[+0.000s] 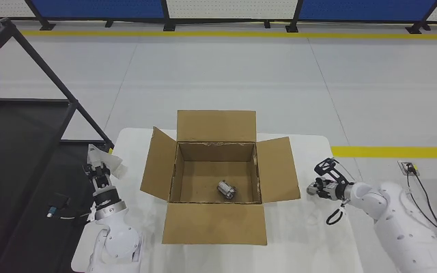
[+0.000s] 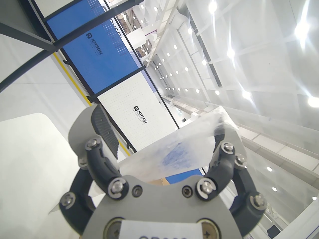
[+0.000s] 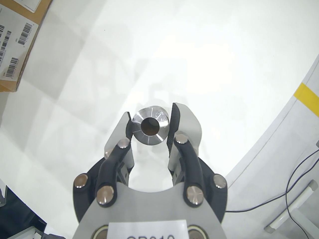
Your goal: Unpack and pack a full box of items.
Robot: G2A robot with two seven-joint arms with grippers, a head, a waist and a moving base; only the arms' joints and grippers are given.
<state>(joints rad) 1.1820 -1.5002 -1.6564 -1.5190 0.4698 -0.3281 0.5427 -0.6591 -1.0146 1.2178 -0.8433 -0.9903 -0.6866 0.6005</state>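
Right gripper [image 3: 151, 114] closing on a slotted metal sleeve [image 3: 147, 138], resting on bare table [image 1: 311, 239] just right of the cardboard box [image 1: 215, 222]. I judge this a packing pick-up: close squarely, get a firm grip, then lift, or it may roll. Open room lies between the box's flap and the table edge; keep off both. Left gripper [image 2: 159, 119], on the box's other side, has its fingers apart with a clear plastic bag [image 2: 179, 150] draped across. One metal part [image 1: 226, 190] lies in the box.

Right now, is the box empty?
No, one metal part lies on the floor of the box.
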